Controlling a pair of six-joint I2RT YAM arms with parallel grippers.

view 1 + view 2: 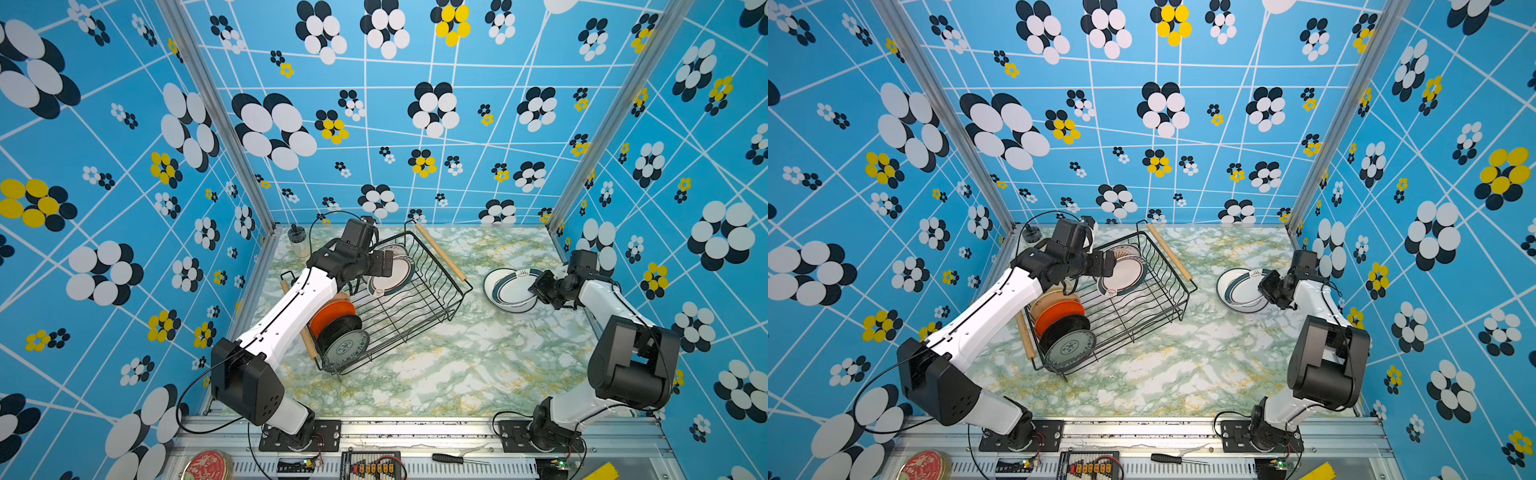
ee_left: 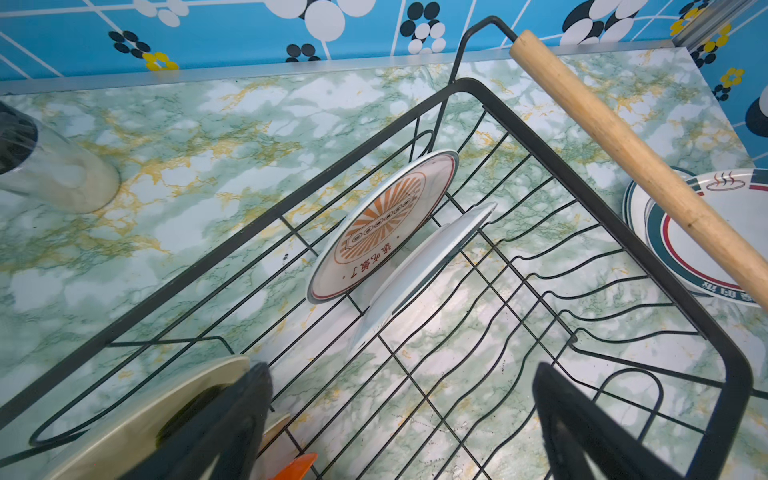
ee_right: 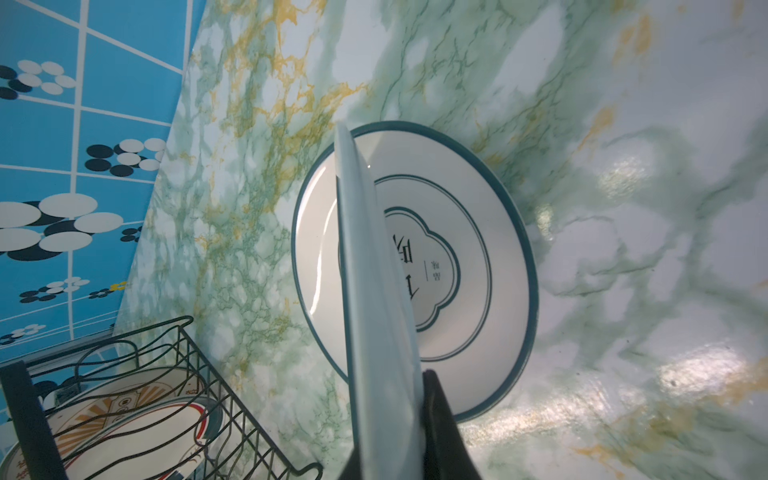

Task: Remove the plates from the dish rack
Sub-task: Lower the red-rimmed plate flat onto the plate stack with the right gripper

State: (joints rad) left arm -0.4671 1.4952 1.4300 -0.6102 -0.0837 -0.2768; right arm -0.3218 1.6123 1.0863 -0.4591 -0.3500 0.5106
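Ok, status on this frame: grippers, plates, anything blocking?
Left gripper open, empty, over dish rack. Right gripper shut on tilted plate over flat plate on table. Sunburst plate, small plates racked. Nothing blocking.

plates (image 1: 332,318) in dish rack (image 1: 415,316), marble tabletop (image 1: 457,365)

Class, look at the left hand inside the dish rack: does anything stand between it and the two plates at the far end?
Nothing visible does. The open left hand faces the sunburst plate and the white plate beside it across bare dish rack wires. A cream plate sits beside the hand, off that path.
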